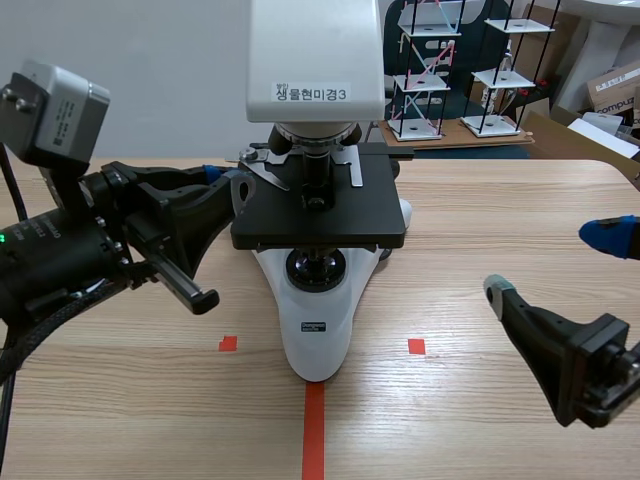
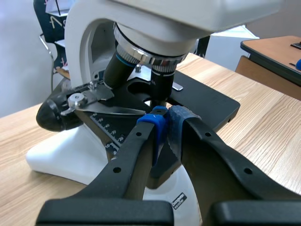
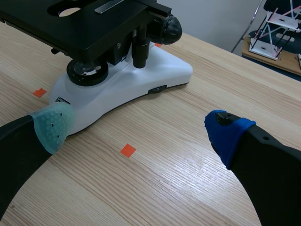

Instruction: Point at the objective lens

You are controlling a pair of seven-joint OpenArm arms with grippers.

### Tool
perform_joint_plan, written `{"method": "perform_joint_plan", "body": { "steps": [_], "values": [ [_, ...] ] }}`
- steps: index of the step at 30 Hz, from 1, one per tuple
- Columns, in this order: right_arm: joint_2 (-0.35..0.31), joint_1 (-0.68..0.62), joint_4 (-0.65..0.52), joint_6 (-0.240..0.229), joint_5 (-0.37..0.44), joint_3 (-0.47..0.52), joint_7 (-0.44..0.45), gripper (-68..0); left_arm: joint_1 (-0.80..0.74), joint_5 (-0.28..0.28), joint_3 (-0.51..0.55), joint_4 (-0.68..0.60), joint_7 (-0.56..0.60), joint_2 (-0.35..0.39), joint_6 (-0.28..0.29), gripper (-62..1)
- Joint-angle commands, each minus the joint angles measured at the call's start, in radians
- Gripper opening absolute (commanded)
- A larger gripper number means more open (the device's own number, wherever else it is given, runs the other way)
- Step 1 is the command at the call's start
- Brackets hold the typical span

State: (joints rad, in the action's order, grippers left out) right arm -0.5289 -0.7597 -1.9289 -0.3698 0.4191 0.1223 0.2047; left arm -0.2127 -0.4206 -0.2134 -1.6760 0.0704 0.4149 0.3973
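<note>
The left tool point(image 2: 168, 117) was found clenched on nothing, its blue pads point(image 2: 157, 123) pressed together over the black stage point(image 2: 207, 101). Its tips sat short of the objective lens point(image 2: 162, 82) of the white microscope point(image 2: 61, 160), directly ahead of the tool; contact could not be confirmed. The right tool point(image 3: 140, 129) was released, fingers point(image 3: 51, 125) spread wide above the worktop point(image 3: 188, 179), with the microscope's base ahead of it and the lens well apart.
</note>
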Motion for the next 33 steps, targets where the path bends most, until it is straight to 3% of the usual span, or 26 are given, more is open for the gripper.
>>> {"method": "perform_joint_plan", "body": {
  "steps": [1,33],
  "values": [
    [-0.011,0.011,-0.005,0.004,0.008,0.001,0.019,-7.1,0.011,-0.008,-0.014,-0.013,0.004,-0.005,0.002,-59.3],
    [-0.011,0.011,-0.005,0.004,0.008,0.001,0.019,-7.1,0.147,0.001,-0.113,0.081,-0.019,-0.057,0.002,-59.2]
  ]
}}
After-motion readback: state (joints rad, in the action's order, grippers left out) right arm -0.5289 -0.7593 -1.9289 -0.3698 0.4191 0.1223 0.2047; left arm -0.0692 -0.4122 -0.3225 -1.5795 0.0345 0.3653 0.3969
